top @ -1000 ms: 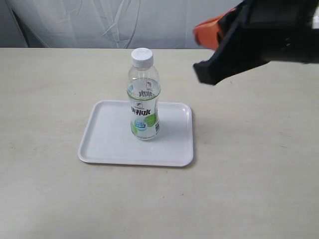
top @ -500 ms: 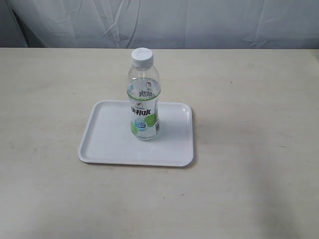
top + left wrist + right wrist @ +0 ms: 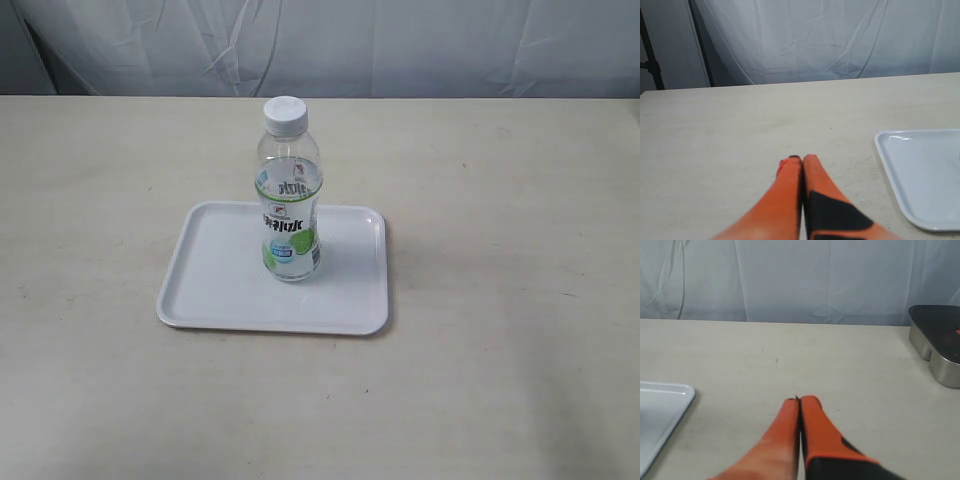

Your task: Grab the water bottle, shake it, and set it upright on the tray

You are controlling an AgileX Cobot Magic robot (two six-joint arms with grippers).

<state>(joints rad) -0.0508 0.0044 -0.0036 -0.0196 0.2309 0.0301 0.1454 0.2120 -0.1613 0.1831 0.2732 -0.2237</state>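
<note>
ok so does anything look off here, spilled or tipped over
Nothing stands out. The bottle stands upright on the tray with its cap on, and no liquid shows around it. The left tool and right tool are both shut, empty, and off the tray.

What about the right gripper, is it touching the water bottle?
Apart. The exterior view shows the water bottle standing on the tray with no gripper in frame; the right wrist view shows the right gripper over the table.
</note>
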